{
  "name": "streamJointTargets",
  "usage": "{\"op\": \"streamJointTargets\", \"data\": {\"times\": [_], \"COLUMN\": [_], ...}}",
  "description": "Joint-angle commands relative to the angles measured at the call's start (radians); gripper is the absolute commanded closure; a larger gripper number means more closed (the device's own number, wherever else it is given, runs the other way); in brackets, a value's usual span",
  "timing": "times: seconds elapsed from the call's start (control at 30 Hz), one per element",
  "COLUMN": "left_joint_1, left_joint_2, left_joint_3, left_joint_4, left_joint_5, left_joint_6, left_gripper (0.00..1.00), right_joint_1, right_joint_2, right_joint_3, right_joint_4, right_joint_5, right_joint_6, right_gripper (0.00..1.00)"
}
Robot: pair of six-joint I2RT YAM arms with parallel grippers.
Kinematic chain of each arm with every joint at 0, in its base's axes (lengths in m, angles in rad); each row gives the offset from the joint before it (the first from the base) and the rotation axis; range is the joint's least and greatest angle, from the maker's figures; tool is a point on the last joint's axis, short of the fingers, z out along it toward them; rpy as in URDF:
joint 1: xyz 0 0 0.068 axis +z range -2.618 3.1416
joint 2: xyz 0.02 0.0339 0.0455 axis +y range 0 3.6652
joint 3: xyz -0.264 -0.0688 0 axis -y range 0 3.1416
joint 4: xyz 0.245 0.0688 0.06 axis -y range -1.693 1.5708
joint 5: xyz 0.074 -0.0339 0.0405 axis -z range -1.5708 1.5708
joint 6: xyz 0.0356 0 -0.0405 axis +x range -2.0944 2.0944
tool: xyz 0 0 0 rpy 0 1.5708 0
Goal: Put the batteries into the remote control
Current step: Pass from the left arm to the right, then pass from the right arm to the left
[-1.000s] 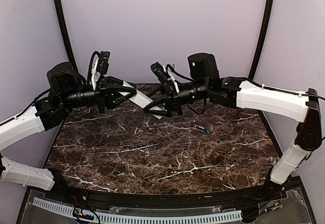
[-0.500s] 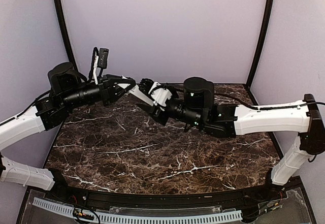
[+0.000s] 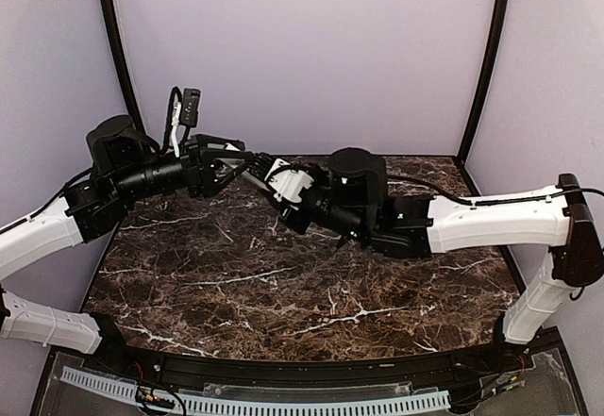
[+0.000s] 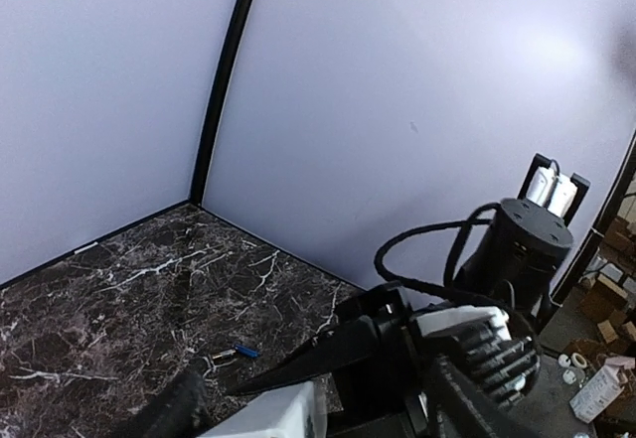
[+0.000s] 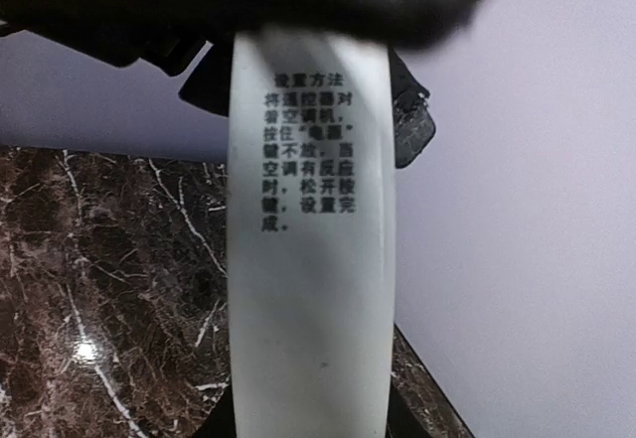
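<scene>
Aloft, the remote sits between two grippers, with the batteries waiting below.

The remote (image 5: pixel 308 259) hangs above the far side of the table (image 3: pixel 283 293), its printed face filling the right wrist view. The right gripper (image 3: pixel 269 173) is clamped on it, while the left gripper (image 3: pixel 241 166) has its fingers apart around the other end. The batteries (image 4: pixel 245 351) lie on the table, well apart from both grippers, and none is loaded. This reads as a mid-air hand-over to re-grip the remote. Next, by this judgement, the left arm needs to back off clear. The right arm needs to turn the recess upward and hold steady, and a free gripper must go down for a battery. Whether the recess is uncovered cannot be told.
</scene>
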Motion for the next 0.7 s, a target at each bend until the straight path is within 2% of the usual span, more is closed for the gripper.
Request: {"op": "streamJointTargets", "data": {"times": [0.0,0.03,0.07,0.1,0.2,0.3,0.47,0.67], "left_joint_1": [-0.002,-0.002,-0.002,-0.002,-0.003,-0.003,-0.009,-0.029], "left_joint_2": [-0.082,-0.093,-0.117,-0.128,-0.175,-0.174,-0.12,-0.068], "left_joint_3": [-0.014,-0.026,-0.034,-0.052,-0.078,-0.08,-0.066,-0.067], "left_joint_4": [0.055,0.047,0.043,0.028,0.0,-0.023,0.023,0.114], "left_joint_5": [0.185,0.211,0.255,0.268,0.282,0.256,0.282,0.298], "left_joint_6": [0.194,0.272,0.305,0.379,0.477,0.488,0.417,0.333], "left_gripper": [0.08,0.07,0.05,0.04,0.02,0.05,0.13,0.13], "right_joint_1": [-0.108,-0.15,-0.186,-0.213,-0.235,-0.235,-0.233,-0.216], "right_joint_2": [-0.108,-0.124,-0.136,-0.144,-0.155,-0.139,-0.101,-0.081], "right_joint_3": [0.075,0.079,0.077,0.074,0.072,0.096,0.141,0.168], "right_joint_4": [-0.238,-0.265,-0.271,-0.27,-0.267,-0.305,-0.337,-0.344], "right_joint_5": [-0.465,-0.561,-0.746,-0.856,-1.022,-1.068,-1.093,-1.098], "right_joint_6": [0.237,0.3,0.351,0.388,0.41,0.394,0.38,0.355], "right_gripper": [1.0,1.0,1.0,1.0,1.0,1.0,1.0,1.0]}}
